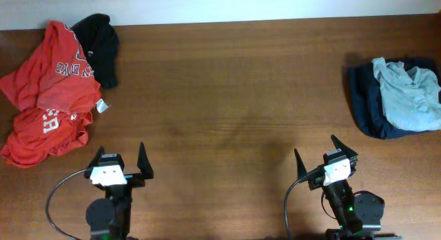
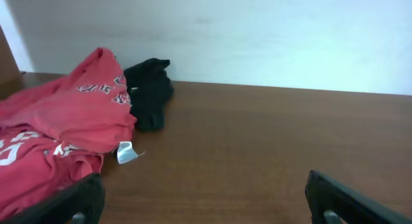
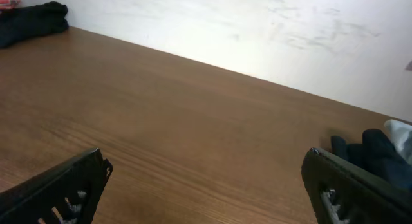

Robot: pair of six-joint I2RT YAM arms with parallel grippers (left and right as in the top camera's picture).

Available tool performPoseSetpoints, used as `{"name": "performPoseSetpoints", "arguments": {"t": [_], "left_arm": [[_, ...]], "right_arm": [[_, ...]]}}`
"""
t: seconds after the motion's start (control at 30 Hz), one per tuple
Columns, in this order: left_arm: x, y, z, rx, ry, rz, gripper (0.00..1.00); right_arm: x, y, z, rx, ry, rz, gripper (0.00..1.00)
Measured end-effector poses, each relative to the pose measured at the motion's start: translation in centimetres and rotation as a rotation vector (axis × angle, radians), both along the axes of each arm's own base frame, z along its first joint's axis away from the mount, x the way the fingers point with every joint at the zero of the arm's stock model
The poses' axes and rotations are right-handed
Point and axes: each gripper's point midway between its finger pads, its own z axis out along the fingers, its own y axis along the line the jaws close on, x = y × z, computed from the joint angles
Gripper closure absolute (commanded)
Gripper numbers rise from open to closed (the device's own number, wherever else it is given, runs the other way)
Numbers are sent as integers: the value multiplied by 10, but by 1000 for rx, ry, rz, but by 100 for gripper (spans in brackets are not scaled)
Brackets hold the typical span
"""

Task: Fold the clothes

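Crumpled red tees with white lettering (image 1: 52, 95) lie in a heap at the far left, with a black garment (image 1: 100, 47) behind them. They also show in the left wrist view, the red tees (image 2: 58, 130) and the black garment (image 2: 149, 95). A pale grey-blue T-shirt (image 1: 410, 95) lies on a navy garment (image 1: 368, 102) at the far right. My left gripper (image 1: 118, 161) is open and empty near the front edge, right of the red heap. My right gripper (image 1: 325, 157) is open and empty near the front edge, left of the navy garment (image 3: 376, 153).
The brown wooden table (image 1: 227, 95) spans the view, with a white wall (image 2: 257, 37) behind its far edge. A small white label (image 2: 125, 153) sticks out of the red heap.
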Motion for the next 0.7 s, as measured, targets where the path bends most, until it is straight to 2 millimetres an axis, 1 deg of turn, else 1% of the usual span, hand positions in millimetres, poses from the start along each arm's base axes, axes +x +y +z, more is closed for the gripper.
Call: {"name": "performPoseSetpoints", "arguments": {"t": [0.2, 0.33, 0.7], "left_arm": [[-9, -4, -12, -3, 39, -15, 1], [-12, -4, -2, 1, -4, -9, 1], [-12, -3, -2, 1, -4, -5, 1]], "right_arm": [[0, 0, 0, 0, -1, 0, 1], [0, 0, 0, 0, -1, 0, 1], [0, 0, 0, 0, -1, 0, 1]]}}
